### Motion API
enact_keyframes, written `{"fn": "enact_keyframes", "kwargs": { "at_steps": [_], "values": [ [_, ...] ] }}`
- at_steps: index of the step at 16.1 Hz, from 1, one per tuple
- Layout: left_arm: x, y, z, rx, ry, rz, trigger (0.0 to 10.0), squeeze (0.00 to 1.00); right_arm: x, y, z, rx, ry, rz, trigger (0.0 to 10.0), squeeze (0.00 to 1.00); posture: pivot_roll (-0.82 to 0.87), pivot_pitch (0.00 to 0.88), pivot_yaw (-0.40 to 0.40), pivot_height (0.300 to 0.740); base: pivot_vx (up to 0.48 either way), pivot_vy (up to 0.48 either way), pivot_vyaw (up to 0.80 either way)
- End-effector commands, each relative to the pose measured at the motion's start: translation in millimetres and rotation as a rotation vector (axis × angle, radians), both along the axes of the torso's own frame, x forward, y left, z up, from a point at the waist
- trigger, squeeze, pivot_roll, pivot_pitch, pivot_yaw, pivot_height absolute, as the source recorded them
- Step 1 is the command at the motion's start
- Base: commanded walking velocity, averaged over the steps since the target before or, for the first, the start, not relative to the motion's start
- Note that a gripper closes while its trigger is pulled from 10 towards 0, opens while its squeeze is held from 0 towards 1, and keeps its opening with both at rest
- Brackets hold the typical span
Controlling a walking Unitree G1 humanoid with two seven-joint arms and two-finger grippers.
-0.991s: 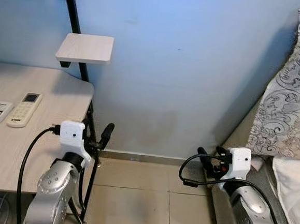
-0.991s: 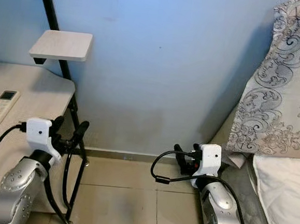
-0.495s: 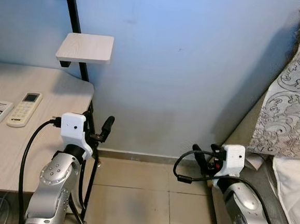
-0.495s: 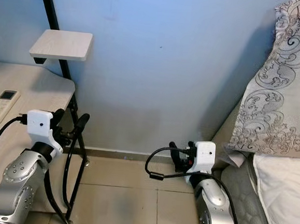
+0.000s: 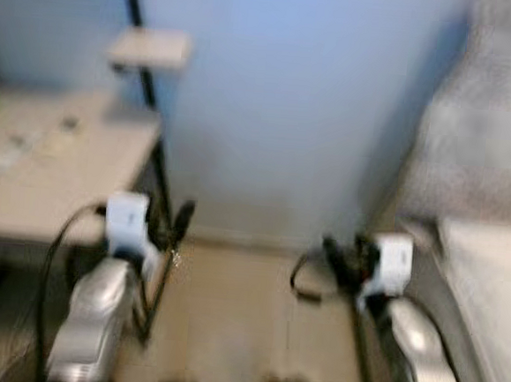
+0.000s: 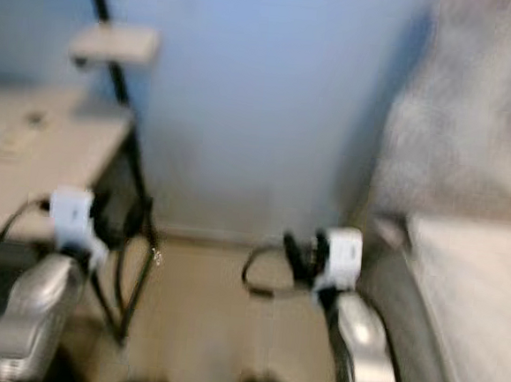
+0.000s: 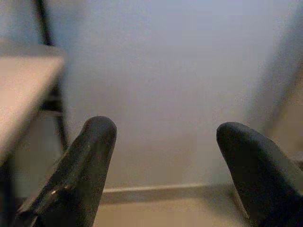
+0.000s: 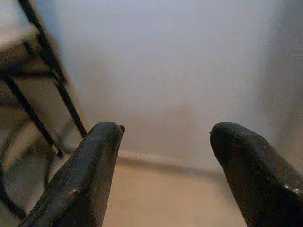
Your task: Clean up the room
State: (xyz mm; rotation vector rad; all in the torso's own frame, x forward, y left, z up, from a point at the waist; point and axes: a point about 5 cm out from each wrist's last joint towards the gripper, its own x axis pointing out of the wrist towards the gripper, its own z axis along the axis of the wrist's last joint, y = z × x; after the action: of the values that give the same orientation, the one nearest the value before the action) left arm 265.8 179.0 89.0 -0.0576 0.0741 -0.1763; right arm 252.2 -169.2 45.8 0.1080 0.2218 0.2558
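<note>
The head views are blurred by motion. My left gripper [image 5: 168, 221] hangs open beside the front corner of the pale desk [image 5: 79, 186], holding nothing. My right gripper [image 5: 345, 255] is open too, high over the tiled floor next to the bed [image 5: 487, 289]. In the wrist views each gripper's two black fingers [image 7: 90, 161] [image 8: 90, 165] stand well apart, facing the blue wall and the skirting. Two pale remote controls [image 5: 31, 143] lie as blurs on the desk.
A black desk frame [image 5: 155, 174] with a small shelf [image 5: 150, 48] stands at the left. A patterned grey cloth [image 5: 482, 129] rises over the bed at the right. Tiled floor [image 5: 237, 313] runs between desk and bed up to the blue wall.
The whole picture has shifted and blurred, so the camera has moved; more of the floor and bed shows. Both grippers stay open and high, much as before.
</note>
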Motion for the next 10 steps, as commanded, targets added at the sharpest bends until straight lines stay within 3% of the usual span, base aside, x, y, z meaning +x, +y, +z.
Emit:
{"fn": "enact_keyframes", "kwargs": {
  "at_steps": [1,4,6,10],
  "values": [
    [2.2,-2.9,2.0,0.018,-0.013,-0.024,10.0,0.0,-0.4,-2.3,0.7,-0.01,0.0,-0.01,10.0,0.0,0.0,0.0,-0.011,0.74,-0.292,-0.251,0.0],
    [2.2,-3.2,0.6,0.032,-0.012,-0.042,10.0,0.0,0.1,1.2,0.1,-0.037,0.003,0.004,10.0,0.0,0.0,0.0,-0.007,0.74,-0.091,0.0,0.0],
    [0.8,-5.1,1.3,0.034,-0.024,-0.075,10.0,0.0,0.2,5.3,0.4,-0.048,-0.001,0.019,10.0,0.0,0.0,0.0,-0.005,0.74,0.0,0.0,-0.7],
    [0.2,-8.4,-0.2,0.049,-0.025,-0.1,10.0,0.0,6.1,-3.9,9.5,-0.054,-0.06,-0.099,10.0,0.0,0.0,0.0,-0.006,0.74,0.0,0.45,-0.65]
  ]
}}
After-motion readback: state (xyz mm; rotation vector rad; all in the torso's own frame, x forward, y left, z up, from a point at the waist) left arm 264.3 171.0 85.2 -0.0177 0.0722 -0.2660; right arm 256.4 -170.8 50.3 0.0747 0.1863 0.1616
